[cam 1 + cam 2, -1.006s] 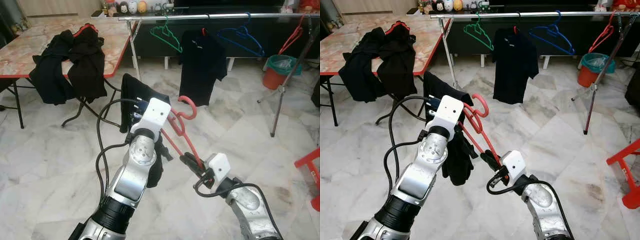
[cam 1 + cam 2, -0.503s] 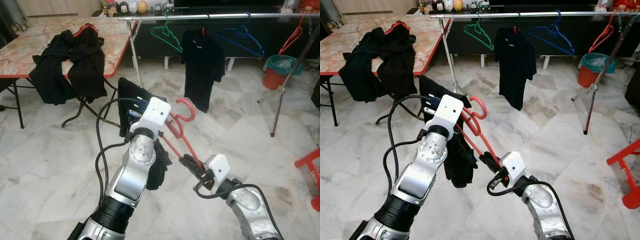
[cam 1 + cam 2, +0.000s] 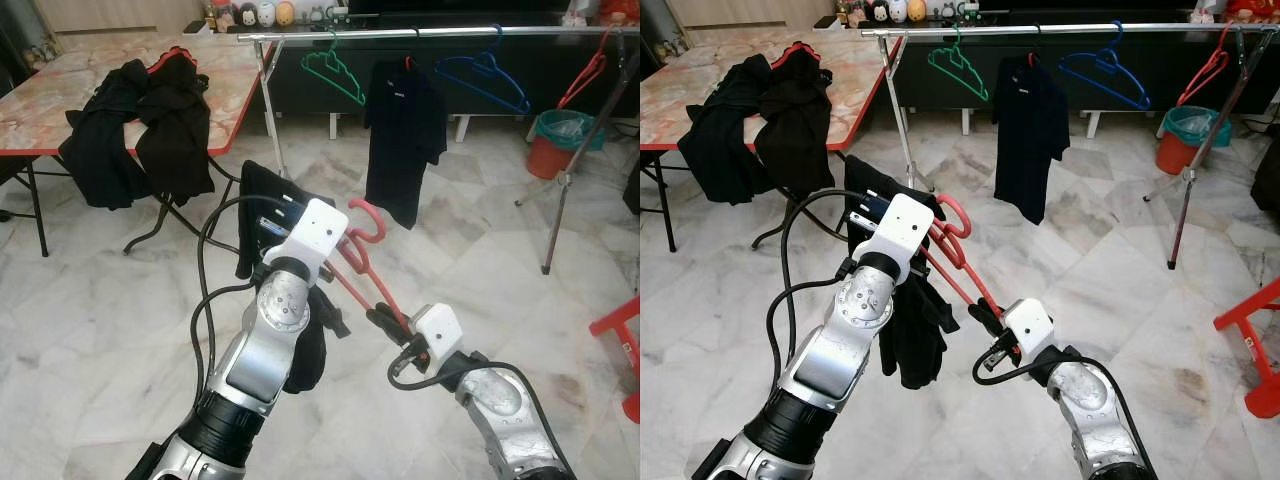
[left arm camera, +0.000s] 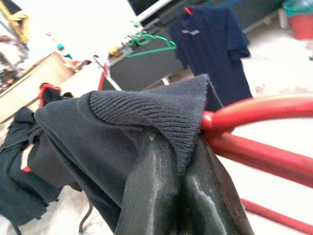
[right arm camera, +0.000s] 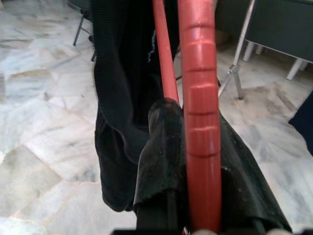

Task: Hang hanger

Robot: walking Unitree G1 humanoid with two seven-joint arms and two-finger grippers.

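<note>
Right now both grippers are sharing one load: the red hanger (image 3: pixel 362 262) with a black garment (image 3: pixel 908 325) draped on it, held well short of the clothes rail (image 3: pixel 420 33). The left gripper (image 4: pixel 178 191) is pinching the garment's ribbed edge against the hanger's upper part with its fingers pressed together. The right gripper (image 5: pixel 190 161) is clamping the hanger's lower red bar. The hanger's long axis is running diagonally, its hook end pointing up toward the rail and its gripped end lying farthest from the rail. The hook is the part nearest the rail, which is standing farther ahead and higher. The hanger looks like thin, rigid red plastic with a ridged bar. I judge the coming move needs working the garment further onto the hanger.
</note>
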